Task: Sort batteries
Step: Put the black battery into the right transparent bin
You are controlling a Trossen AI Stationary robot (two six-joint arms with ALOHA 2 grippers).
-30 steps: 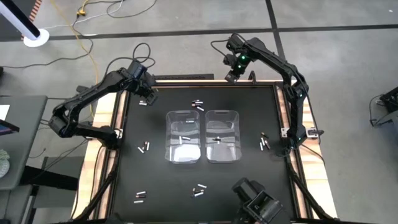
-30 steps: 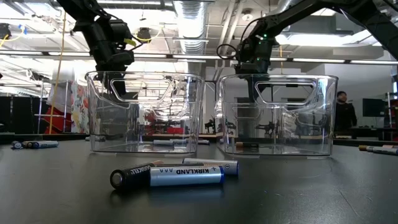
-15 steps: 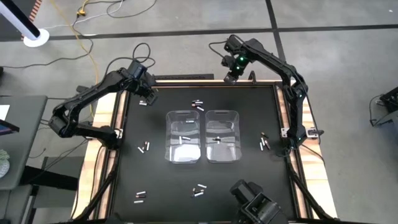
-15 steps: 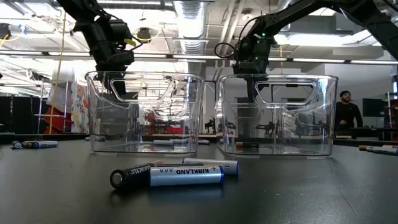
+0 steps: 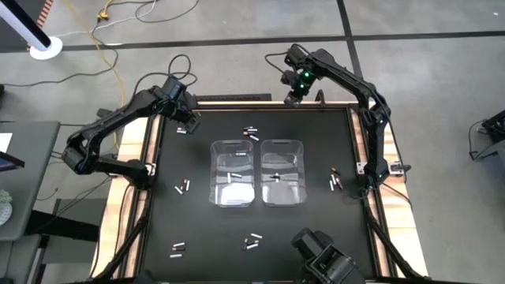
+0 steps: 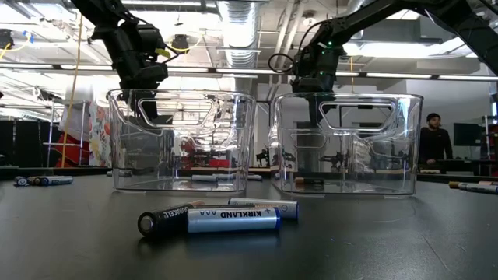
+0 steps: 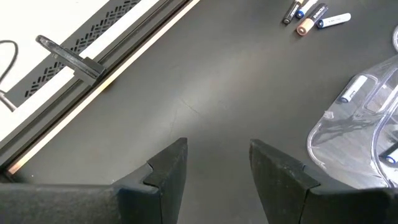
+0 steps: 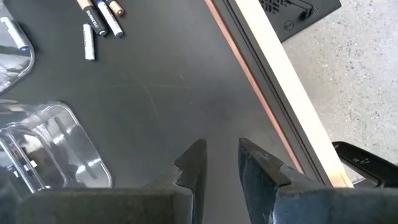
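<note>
Table: black top, wooden edge strips, seen from above.

Bins: two clear plastic bins side by side at the centre. Left bin holds about three batteries; right bin holds one battery, lying near its left wall. In the low view both bins stand upright, just apart.

Batteries, loose, by clock face from the centre:
- 12 o'clock: small cluster just beyond the bins.
- 10 o'clock: one or two beside the left gripper.
- 9 o'clock: pair well left of the left bin.
- 7 o'clock: pair near the front edge.
- 6 o'clock: cluster; in the low view these lie nearest the camera, a silver-blue cell touching a dark one.
- 3 o'clock: cluster right of the right bin.

Left gripper: at 10 o'clock, over the far-left part of the table. Jaws stand apart with bare table between them; nothing held. Its wrist view shows a dark finger on each side of the gap.

Right gripper: at 1 o'clock, over the far edge. Jaws parted by a narrow gap, nothing between them; finger clear of the table.

Person: standing in the room behind, far right.
</note>
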